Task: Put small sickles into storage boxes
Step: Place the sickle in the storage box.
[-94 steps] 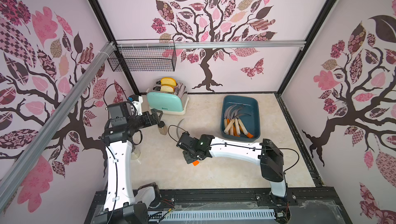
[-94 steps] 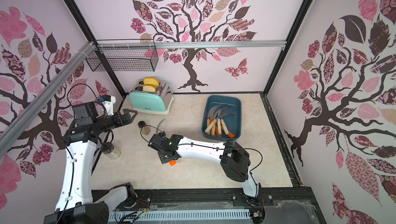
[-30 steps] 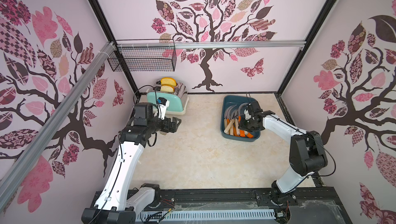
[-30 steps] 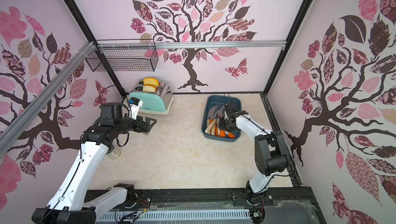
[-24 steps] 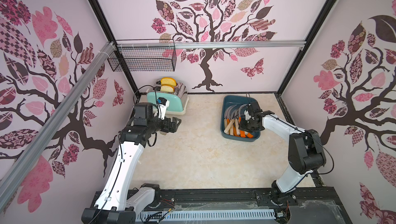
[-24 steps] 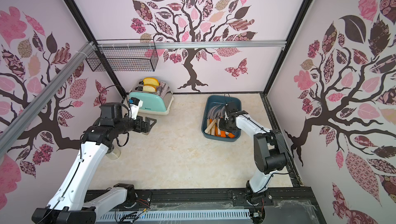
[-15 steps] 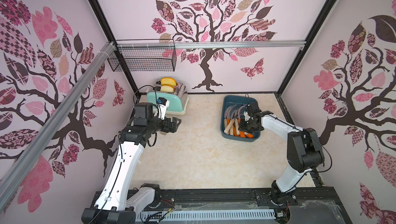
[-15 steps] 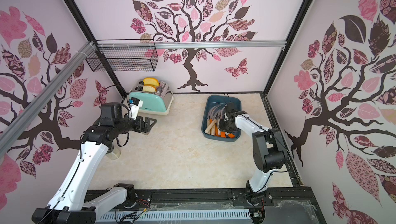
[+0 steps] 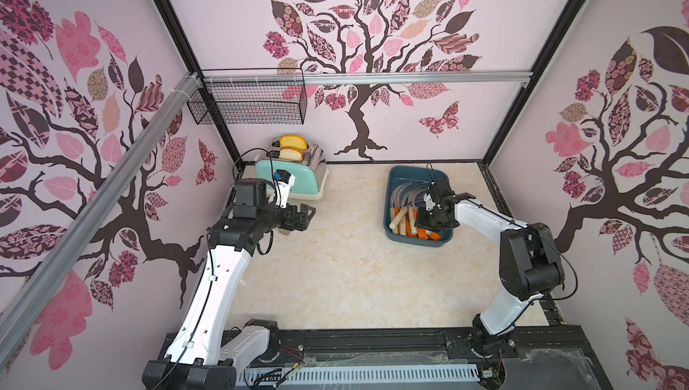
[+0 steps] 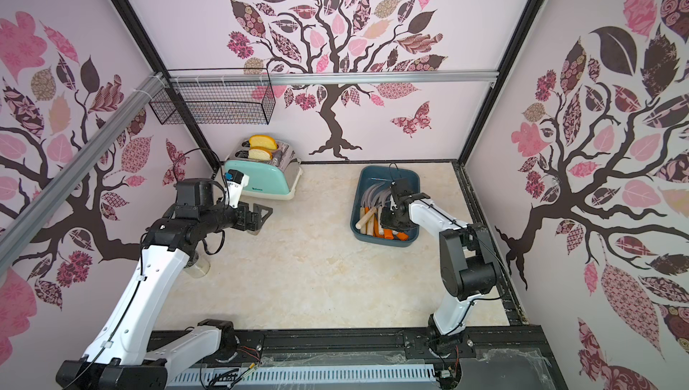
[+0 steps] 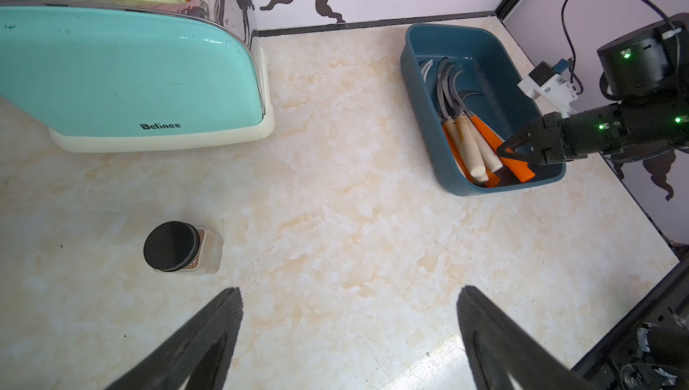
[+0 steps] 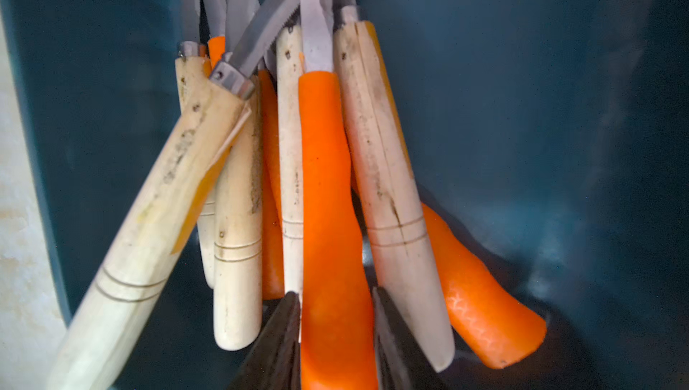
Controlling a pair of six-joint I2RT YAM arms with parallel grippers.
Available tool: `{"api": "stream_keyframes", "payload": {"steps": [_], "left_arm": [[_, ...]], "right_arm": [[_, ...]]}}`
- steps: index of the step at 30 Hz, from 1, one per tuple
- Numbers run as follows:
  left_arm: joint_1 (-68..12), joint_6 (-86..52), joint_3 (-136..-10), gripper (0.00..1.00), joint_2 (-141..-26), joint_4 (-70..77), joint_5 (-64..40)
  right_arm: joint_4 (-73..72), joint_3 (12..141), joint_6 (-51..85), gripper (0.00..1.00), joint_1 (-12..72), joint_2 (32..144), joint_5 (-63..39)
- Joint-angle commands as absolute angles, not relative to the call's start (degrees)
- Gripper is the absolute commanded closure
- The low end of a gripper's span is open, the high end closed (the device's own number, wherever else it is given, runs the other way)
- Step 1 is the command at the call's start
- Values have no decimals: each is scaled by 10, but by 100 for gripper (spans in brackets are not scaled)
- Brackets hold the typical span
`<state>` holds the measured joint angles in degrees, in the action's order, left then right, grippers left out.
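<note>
In both top views the small sickles (image 9: 404, 203) (image 10: 373, 198) lie bundled in the teal storage tray (image 9: 410, 175) (image 10: 408, 183) at the far right of the table. The right gripper (image 9: 427, 222) is lowered over their handles, and the left gripper (image 9: 307, 214) hangs near the toaster (image 9: 298, 183) with its jaws spread wide. The left wrist view shows those fingers (image 11: 208, 339) far apart above the marble by a black-lidded jar (image 11: 173, 246). In the right wrist view an orange-handled sickle (image 12: 328, 201) lies on the wood-handled ones, with the jaws close against both sides of its handle; I cannot tell whether they pinch it.
</note>
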<state>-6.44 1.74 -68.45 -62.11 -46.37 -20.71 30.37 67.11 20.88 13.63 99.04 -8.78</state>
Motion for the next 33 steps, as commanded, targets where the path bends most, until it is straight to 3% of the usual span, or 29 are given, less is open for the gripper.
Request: {"api": "stream_keyframes", "payload": {"steps": [1, 12, 22, 25, 27, 33], "left_arm": [[-67, 22, -691, 6, -625, -461, -211], [-71, 21, -709, 6, -635, -458, -209], [-87, 23, -726, 5, -649, -414, -140], [-98, 29, -741, 5, -663, -391, -99], [-100, 33, -740, 3, -665, -356, -76], [-101, 28, -744, 2, -670, -266, -22]], "right_arm": [[312, 677, 203, 60, 134, 983, -83], [336, 712, 194, 54, 134, 960, -61], [308, 716, 164, 37, 134, 888, -22], [269, 697, 143, 29, 134, 845, -29], [242, 674, 137, 1, 134, 804, -18], [104, 535, 101, 1, 134, 641, 16]]}}
